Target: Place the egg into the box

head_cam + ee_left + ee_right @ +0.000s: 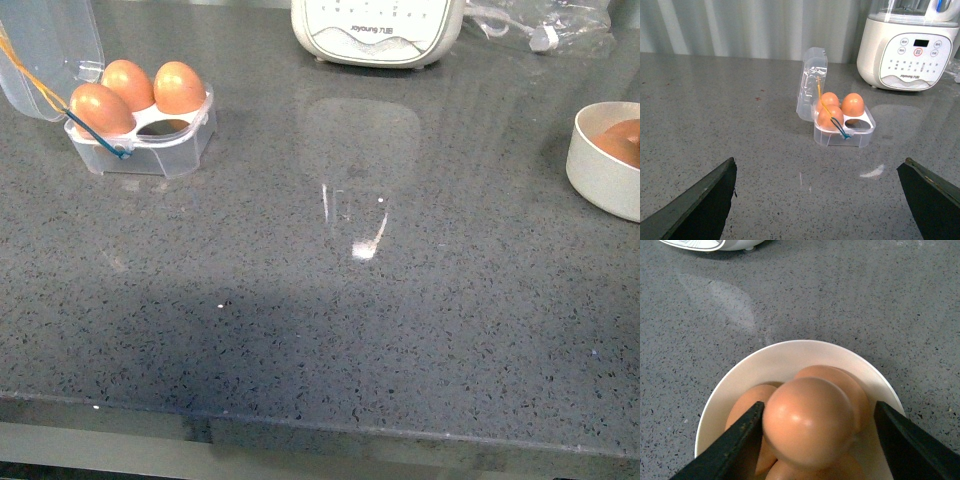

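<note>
Egg (810, 422) for the task lies on top of the heap in the white bowl (790, 357), at the right edge of the desk (330, 330). The right gripper (818, 405) straddles it with jaws apart. One finger looks to be against the shell and the other stands clear, so I judge the grasp not yet closed. It sits highest, which makes it the easiest egg to reach without disturbing the others.

The box (165, 155) stands well apart at the far left, its clear lid (50, 40) hinged back so the cups are open from above. Three cups hold eggs, and the empty cup (168, 126) faces the bowl side. The left gripper (820, 162) hangs well back from the box, jaws wide and empty.
</note>
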`<state>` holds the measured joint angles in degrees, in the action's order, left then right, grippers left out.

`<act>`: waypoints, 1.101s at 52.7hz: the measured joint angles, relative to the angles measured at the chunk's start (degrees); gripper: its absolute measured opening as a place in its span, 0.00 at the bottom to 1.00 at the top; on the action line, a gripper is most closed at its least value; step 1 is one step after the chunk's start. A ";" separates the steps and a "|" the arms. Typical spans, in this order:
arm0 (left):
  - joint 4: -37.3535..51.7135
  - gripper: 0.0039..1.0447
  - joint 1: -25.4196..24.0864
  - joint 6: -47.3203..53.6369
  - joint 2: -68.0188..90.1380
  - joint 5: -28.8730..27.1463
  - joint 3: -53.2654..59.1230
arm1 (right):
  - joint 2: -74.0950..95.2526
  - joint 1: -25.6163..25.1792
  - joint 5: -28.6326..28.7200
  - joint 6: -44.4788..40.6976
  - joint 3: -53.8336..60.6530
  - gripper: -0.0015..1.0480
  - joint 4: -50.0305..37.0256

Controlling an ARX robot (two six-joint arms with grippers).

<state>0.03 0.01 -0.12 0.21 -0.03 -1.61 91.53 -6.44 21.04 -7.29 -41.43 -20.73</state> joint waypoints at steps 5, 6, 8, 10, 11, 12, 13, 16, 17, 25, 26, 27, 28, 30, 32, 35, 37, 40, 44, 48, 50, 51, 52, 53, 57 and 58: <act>0.00 0.94 0.00 0.02 0.00 0.00 -0.02 | 0.00 -0.02 0.26 0.00 0.00 0.47 0.00; 0.00 0.94 0.00 0.00 0.00 0.00 -0.02 | 0.00 -0.02 0.28 0.00 0.00 0.45 0.00; 0.00 0.94 0.00 0.00 0.00 0.00 -0.02 | 0.00 -0.02 0.33 0.00 0.00 0.44 0.00; 0.00 0.94 0.00 0.00 0.00 0.00 -0.02 | 0.00 -0.02 0.35 0.00 0.00 0.44 0.00; 0.00 0.94 0.00 0.00 0.00 -0.02 -0.02 | 0.00 -0.04 0.37 0.00 0.00 0.44 0.00; 0.00 0.94 0.00 0.00 0.00 0.00 0.00 | 0.00 -0.07 0.37 0.00 0.00 0.43 0.00; 0.00 0.94 0.00 0.00 0.00 0.00 -0.02 | 0.00 -0.07 0.37 0.00 0.00 0.43 0.00; 0.00 0.94 0.00 0.00 0.00 0.00 -0.02 | -0.07 -0.09 0.37 0.00 0.00 0.43 0.11; 0.00 0.94 0.00 0.02 0.00 0.00 -0.02 | -0.11 -0.07 0.35 0.00 0.00 0.43 0.11; 0.00 0.94 0.00 0.00 0.00 0.00 -0.02 | -2.69 0.17 0.07 0.26 0.31 0.43 0.61; 0.00 0.94 0.00 0.00 0.00 0.00 -0.02 | -3.19 0.26 0.07 0.39 0.31 0.43 0.68; 0.00 0.94 0.00 0.00 0.00 0.00 0.00 | -3.78 0.39 0.09 0.59 0.31 0.43 0.83; 0.00 0.94 0.00 0.00 0.00 0.00 -0.02 | -4.42 0.57 0.09 0.68 0.28 0.43 0.98; 0.00 0.94 0.00 0.00 0.00 0.00 0.00 | -5.90 1.25 0.11 1.09 -0.02 0.43 1.60; 0.00 0.94 0.00 0.00 0.00 0.00 -0.02 | -6.73 1.81 0.11 1.33 -0.37 0.43 2.10; 0.00 0.94 0.00 0.00 0.00 0.00 -0.02 | -7.63 2.78 0.11 1.57 -1.20 0.43 2.78; 0.00 0.94 0.00 0.00 0.00 0.00 0.00 | -8.13 3.67 0.11 1.75 -2.05 0.43 3.23; 0.00 0.94 0.00 0.00 0.00 0.00 0.00 | -8.57 5.05 0.11 2.21 -3.39 0.43 3.87; 0.00 0.94 0.00 0.00 0.00 0.00 0.00 | -8.72 7.50 0.17 2.60 -5.60 0.43 4.55; 0.00 0.94 0.00 0.00 0.00 0.00 -0.02 | -7.91 12.20 2.91 3.50 -9.07 0.43 4.59; 0.00 0.94 0.00 0.00 0.00 0.00 -0.02 | -6.80 13.97 4.52 4.17 -10.80 0.43 4.39; 0.00 0.94 0.00 0.00 0.00 0.00 -0.02 | -5.70 15.26 5.49 4.70 -12.24 0.43 4.42; 0.00 0.94 0.00 0.00 0.00 0.00 0.00 | -4.92 16.06 6.23 5.03 -13.22 0.43 4.35; 0.00 0.94 0.00 0.00 0.00 0.00 -0.02 | -4.11 16.79 7.13 5.25 -14.10 0.43 4.09; 0.00 0.94 0.00 0.02 0.00 -0.02 -0.02 | -0.02 20.13 11.15 5.90 -17.51 0.43 3.10; 0.00 0.94 0.00 0.00 0.00 -0.02 -0.02 | 0.63 20.76 11.80 5.92 -18.05 0.43 3.10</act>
<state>0.03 0.01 -0.12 0.21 -0.05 -1.63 92.16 14.33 32.84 -1.37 -59.48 -17.63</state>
